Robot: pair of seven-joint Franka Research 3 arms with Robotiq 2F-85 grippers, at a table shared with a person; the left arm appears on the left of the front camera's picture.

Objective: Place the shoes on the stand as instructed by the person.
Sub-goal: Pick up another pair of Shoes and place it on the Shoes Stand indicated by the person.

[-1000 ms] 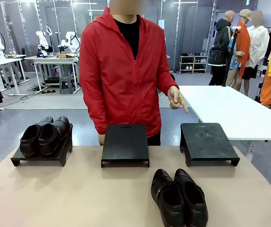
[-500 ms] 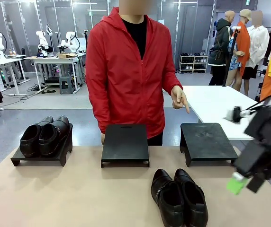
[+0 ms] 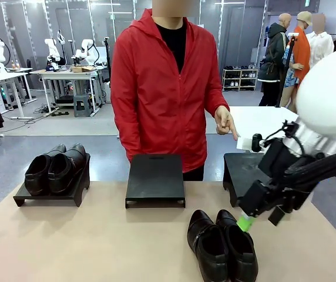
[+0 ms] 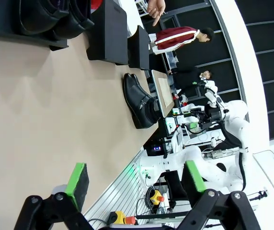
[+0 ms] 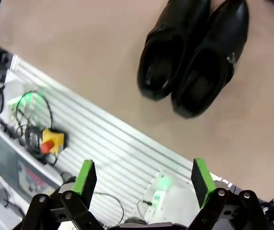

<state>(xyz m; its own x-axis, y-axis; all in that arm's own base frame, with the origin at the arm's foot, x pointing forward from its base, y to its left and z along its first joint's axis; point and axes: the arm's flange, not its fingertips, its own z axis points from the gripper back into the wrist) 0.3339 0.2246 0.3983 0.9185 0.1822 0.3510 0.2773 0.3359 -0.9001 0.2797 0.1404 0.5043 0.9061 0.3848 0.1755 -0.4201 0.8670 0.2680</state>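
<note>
Both sets of jaws stand wide and grasp nothing: the right gripper [image 3: 261,218] hangs high over the table [image 3: 86,247] with one green pad appearing beside the far end of the loose pair of shoes [image 3: 222,244], while the left gripper [image 4: 136,177] hovers well apart from that pair, which sits far up its own wrist view. The loose pair rests side by side and touching on the bare table, right of the middle and near the robot's edge. Its long axis runs roughly from the robot's side toward the person [image 3: 162,88], and in the right wrist view the shoe openings lie at the end nearer the table edge. From the right jaws the shoes lie ahead of the fingertips, not yet between them, so the right arm is plainly the nearer one. The other pair [image 3: 56,168] sits on the left stand [image 3: 77,191]; the middle stand [image 3: 155,179] is bare. The person's hand [image 3: 224,122] points a finger downward, seemingly at the right stand [image 3: 244,170], which probably marks where the loose pair should go
</note>
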